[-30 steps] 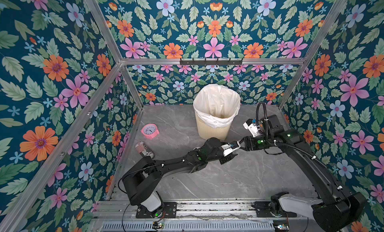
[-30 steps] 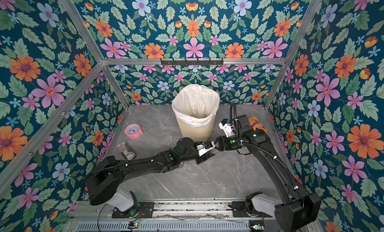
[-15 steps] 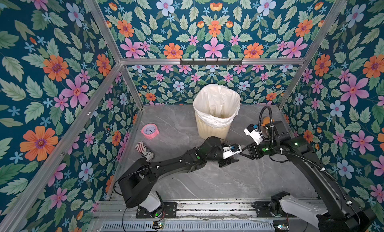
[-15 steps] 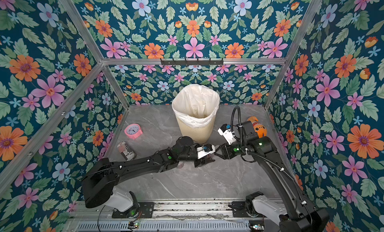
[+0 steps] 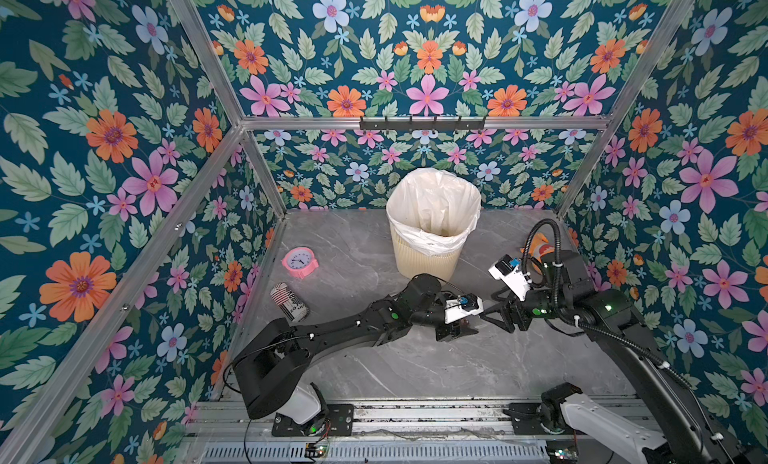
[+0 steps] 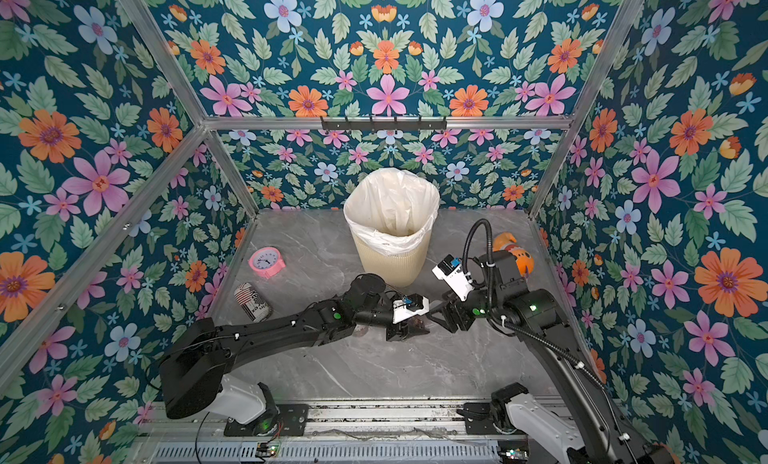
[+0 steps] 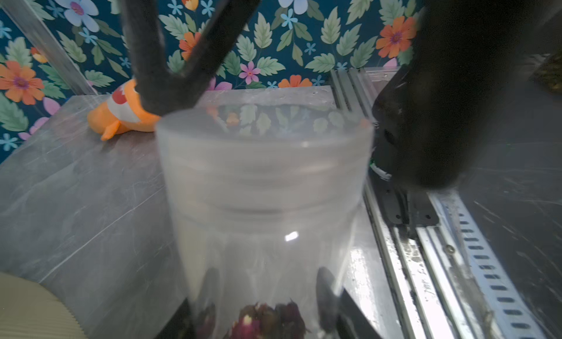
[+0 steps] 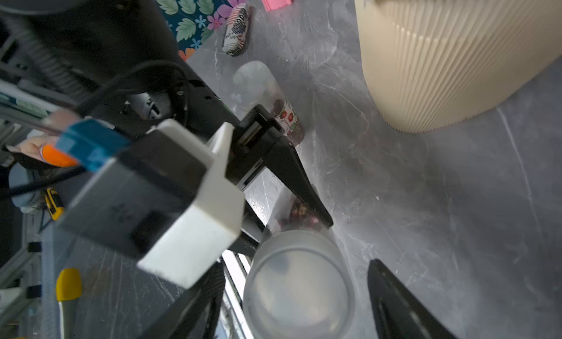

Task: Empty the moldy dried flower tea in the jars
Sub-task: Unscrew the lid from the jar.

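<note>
Grey marbled counter enclosed by floral-print walls; cream ribbed bin set at the back. Plain jar is clamped in the left gripper, tea seen inside. Right gripper is released, jaws either side of the lid. Labelled jar is upright on the counter.

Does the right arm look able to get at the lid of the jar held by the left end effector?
Probably yes: the lid of the jar faces the right end effector, whose open jaws flank it, nothing between.
</note>
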Available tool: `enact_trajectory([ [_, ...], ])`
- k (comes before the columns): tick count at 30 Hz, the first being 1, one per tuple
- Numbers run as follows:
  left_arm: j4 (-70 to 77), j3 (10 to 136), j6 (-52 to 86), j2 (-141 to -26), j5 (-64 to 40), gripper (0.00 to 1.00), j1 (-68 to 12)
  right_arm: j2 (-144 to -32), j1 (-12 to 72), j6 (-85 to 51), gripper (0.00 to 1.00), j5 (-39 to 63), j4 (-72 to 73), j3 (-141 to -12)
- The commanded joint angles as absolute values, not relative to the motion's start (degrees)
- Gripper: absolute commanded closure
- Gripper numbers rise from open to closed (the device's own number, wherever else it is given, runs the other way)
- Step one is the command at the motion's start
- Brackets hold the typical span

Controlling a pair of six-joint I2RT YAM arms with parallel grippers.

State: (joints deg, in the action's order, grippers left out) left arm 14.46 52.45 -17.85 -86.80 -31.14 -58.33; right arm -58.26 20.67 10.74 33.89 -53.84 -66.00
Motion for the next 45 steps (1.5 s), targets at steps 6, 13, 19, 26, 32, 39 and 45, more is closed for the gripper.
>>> enact_trajectory([
  [6, 23.27, 50.63, -13.6, -87.58, -20.72, 0.47, -58.45, -65.08, 20.21, -1.35, 0.26, 30.3, -57.69, -71.29],
  [13, 23.07, 50.71, -13.65, -88.33, -15.17, 0.48, -58.57, -71.99, 20.21, -7.16, 0.33, 27.53, -61.16, -76.69],
  [19, 22.09, 51.11, -13.27, -88.64, -10.93, 0.48, -58.59, -73.55, 20.33, -9.38, 0.33, 26.51, -61.26, -76.91],
  [26, 22.21, 50.8, -13.27, -88.29, -12.23, 0.48, -58.59, -73.06, 20.92, -8.7, 0.4, 31.06, -60.2, -75.96],
  [32, 20.7, 51.11, -13.27, -86.35, -17.96, 0.48, -58.6, -70.54, 20.89, -1.66, 0.45, 31.21, -62.59, -74.37],
  [39, 20.59, 50.36, -13.1, -83.49, -21.43, 0.48, -58.54, -67.88, 20.66, 2.63, 0.4, 29.17, -64.68, -72.89],
  [45, 17.91, 50.61, -14.86, -82.98, -25.06, 0.48, -58.5, -65.88, 20.52, 5.44, 0.4, 29.28, -64.71, -71.85],
])
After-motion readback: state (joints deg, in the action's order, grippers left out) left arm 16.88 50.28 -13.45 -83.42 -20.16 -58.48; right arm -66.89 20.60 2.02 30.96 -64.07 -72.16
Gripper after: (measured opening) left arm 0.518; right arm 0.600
